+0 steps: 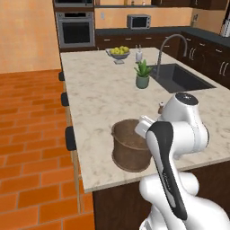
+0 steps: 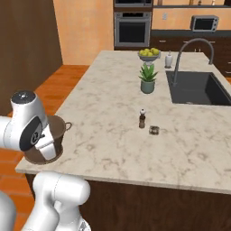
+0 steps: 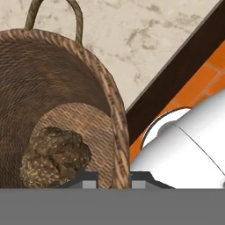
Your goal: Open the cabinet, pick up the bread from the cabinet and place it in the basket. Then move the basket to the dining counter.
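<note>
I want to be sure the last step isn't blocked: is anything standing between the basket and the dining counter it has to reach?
Nothing visible does. The basket is already held above the dining counter near its front corner, with the bread inside and the gripper shut on its rim.

No legible txt or labels anywhere.

Your white Franka arm [image 1: 177, 148] rises from the base, folds at its dark-jointed elbow, and bends its wrist down over the near edge of the basket [image 1: 128, 146]. Your gripper [image 3: 113, 181] stands pinched on the basket's woven rim, one fingertip [image 3: 89, 181] inside the wall, the other outside.
</note>
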